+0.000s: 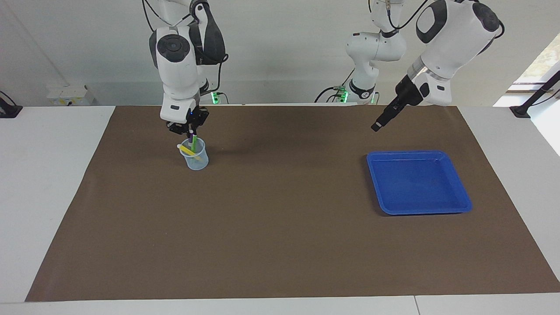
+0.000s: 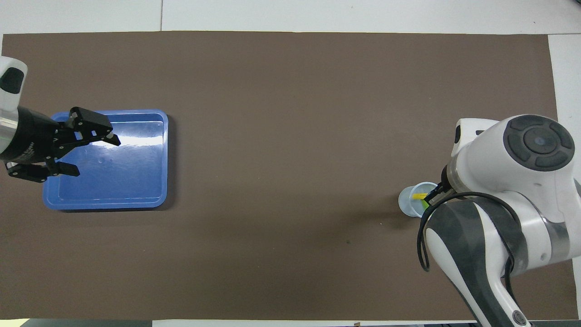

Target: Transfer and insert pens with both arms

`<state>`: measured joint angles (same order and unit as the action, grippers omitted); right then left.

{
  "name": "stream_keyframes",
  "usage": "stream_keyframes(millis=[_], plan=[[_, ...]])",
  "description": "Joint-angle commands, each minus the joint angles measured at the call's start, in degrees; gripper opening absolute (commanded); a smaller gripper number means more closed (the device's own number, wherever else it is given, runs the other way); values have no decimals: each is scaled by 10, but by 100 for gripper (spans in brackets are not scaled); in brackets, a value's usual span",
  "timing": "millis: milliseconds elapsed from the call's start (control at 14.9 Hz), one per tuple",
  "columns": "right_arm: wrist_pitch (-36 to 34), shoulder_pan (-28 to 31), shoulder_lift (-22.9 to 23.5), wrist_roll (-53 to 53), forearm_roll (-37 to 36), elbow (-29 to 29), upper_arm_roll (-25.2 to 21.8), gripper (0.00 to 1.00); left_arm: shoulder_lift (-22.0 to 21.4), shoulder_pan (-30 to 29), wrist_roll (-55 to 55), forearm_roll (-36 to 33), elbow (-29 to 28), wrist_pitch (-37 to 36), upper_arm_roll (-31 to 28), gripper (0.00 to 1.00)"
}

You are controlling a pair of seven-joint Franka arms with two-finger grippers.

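A clear cup (image 1: pixel 195 156) stands on the brown mat toward the right arm's end, with a green pen (image 1: pixel 194 143) and a yellow pen (image 1: pixel 188 150) leaning inside it. My right gripper (image 1: pixel 191 130) hangs straight over the cup, shut on the purple pen (image 1: pixel 193 137), whose lower end dips to the cup's mouth. In the overhead view the right arm's wrist mostly hides that gripper; its fingertips, the cup (image 2: pixel 410 202), the yellow pen and a bit of the green pen peek out. My left gripper (image 1: pixel 377 126) is raised and open with nothing in it, and over the blue tray (image 2: pixel 131 181) in the overhead view.
The blue tray (image 1: pixel 459 205) lies empty on the mat toward the left arm's end. The brown mat (image 1: pixel 280 227) covers most of the white table. The right arm's elbow and black cable (image 2: pixel 424 254) overhang the mat beside the cup.
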<state>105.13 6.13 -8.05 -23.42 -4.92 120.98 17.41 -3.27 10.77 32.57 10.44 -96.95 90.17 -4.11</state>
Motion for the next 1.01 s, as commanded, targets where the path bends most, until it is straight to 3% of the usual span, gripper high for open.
stream_keyframes(millis=[0, 67, 134, 201, 335, 469, 671, 939], plan=[[15, 13, -19, -15, -4, 22, 8, 17, 20, -16, -127, -57, 58, -54, 2, 100], [15, 13, -19, -13, -3, 22, 8, 27, 21, -28, -179, -72, 77, -68, 8, 100], [15, 11, -19, -12, -1, 22, 8, 30, 21, -32, -212, -89, 93, -89, 10, 100], [14, 11, -19, -11, 1, 22, 8, 41, 20, -38, -238, -100, 106, -111, 11, 100], [14, 11, -18, -7, 3, 20, 8, 97, 7, -46, -325, -100, 107, -140, 10, 100], [7, 12, -14, -2, 17, -3, 9, 100, -13, -49, -341, -97, 79, -135, 11, 100], [-22, 14, -14, -1, 65, -61, 8, 100, -31, -50, -334, -96, 27, -56, 10, 100], [-139, 18, -3, 49, 69, -203, 6, 100, -10, -43, -334, -97, 42, -29, 8, 100]])
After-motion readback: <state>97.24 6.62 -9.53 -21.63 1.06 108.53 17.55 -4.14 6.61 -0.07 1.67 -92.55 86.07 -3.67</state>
